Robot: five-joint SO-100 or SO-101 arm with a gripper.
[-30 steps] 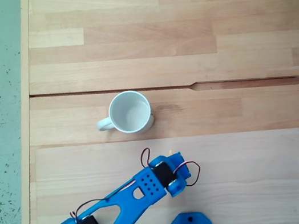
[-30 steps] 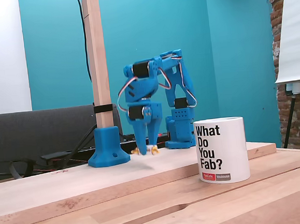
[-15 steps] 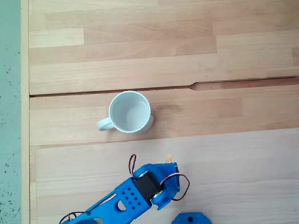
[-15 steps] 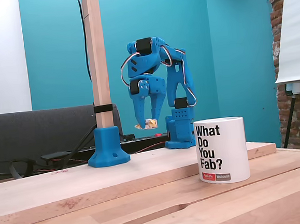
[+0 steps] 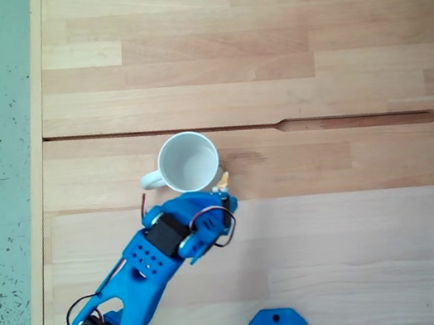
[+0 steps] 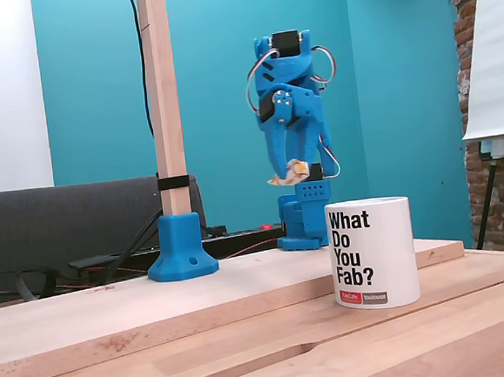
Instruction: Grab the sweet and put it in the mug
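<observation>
One mug [image 5: 189, 162], one sweet [image 6: 287, 172] pinched in the closed gripper [image 6: 286, 175], raised, at mug's 5 o'clock overhead.

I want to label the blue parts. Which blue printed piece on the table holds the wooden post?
The blue base, left of the arm's base in the side fixed view: the wooden post rises from it; the other carries the arm.

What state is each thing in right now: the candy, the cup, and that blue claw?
sweet: pinched in the claw, lifted well above the table, not in the cup yet.
mug: upright on the wooden table, nothing seen inside from above; handle points left in that view.
gripper: shut on the sweet, raised higher than the mug's rim; from above its tip sits beside the rim, not over the opening.
</observation>
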